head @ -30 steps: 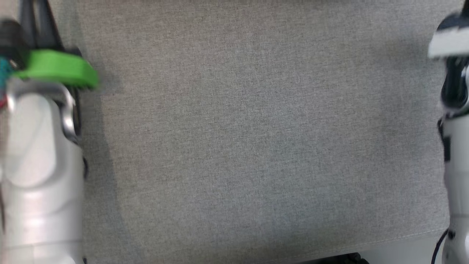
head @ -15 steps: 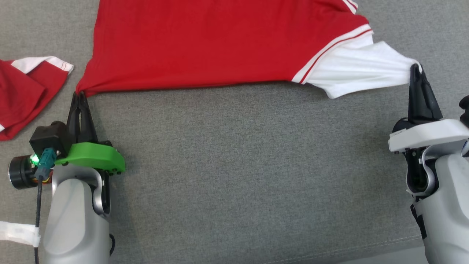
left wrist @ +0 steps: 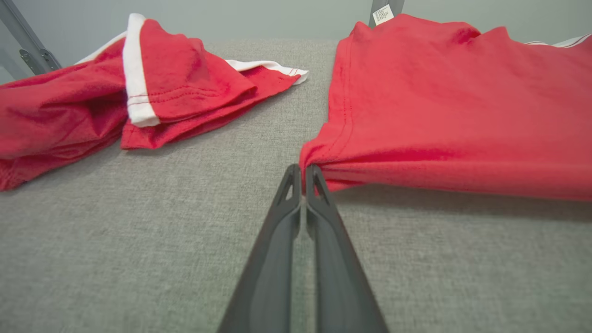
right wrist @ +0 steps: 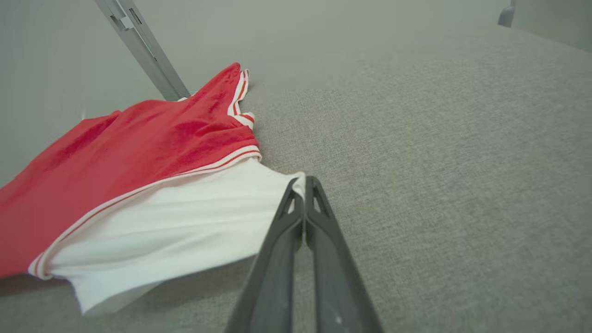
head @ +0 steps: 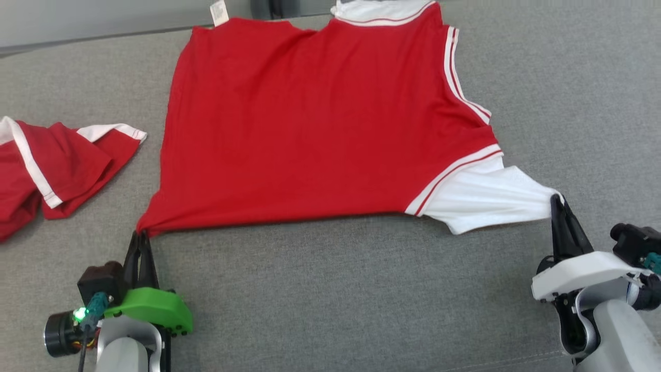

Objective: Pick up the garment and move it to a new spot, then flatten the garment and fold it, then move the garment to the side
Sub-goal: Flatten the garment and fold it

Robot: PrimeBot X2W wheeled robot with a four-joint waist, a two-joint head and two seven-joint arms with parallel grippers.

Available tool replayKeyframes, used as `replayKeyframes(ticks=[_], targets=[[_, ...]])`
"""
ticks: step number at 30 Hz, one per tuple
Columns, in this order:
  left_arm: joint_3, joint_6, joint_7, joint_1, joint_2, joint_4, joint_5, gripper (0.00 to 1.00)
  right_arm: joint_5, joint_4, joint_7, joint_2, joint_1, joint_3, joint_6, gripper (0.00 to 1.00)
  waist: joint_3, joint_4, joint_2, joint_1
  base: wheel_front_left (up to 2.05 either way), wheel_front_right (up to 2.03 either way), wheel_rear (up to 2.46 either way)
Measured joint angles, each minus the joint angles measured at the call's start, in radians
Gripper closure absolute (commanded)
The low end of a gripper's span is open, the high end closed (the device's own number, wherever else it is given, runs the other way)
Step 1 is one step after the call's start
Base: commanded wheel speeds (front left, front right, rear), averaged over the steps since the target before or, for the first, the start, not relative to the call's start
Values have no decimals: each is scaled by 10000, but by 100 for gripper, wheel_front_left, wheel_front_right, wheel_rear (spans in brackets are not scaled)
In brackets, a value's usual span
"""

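Left fingers [head: 134, 258] and right fingers [head: 565, 232] low, tight on garment [head: 320, 129] corners.

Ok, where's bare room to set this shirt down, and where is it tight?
Widest bare patch: the grey surface between the red shirt and the robot, from left gripper to right gripper. Also bare right of the shirt, beyond its white sleeve. Crowded at left: a crumpled red garment leaves a narrow gap.
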Motion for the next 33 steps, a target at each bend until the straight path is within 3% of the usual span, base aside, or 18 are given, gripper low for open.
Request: replayKeyframes(ticks=[18, 33], targets=[[-805, 405, 0, 2409, -2, 4, -995, 100, 19, 291, -2, 232, 2301, 291, -10, 100, -2232, 302, 0, -1, 0, 0, 0], [-1191, 566, 2, 3603, -2, -140, -1323, 100, 81, 136, -2, 311, 3502, 48, -10, 100, -2917, 428, 0, -1, 0, 0, 0]])
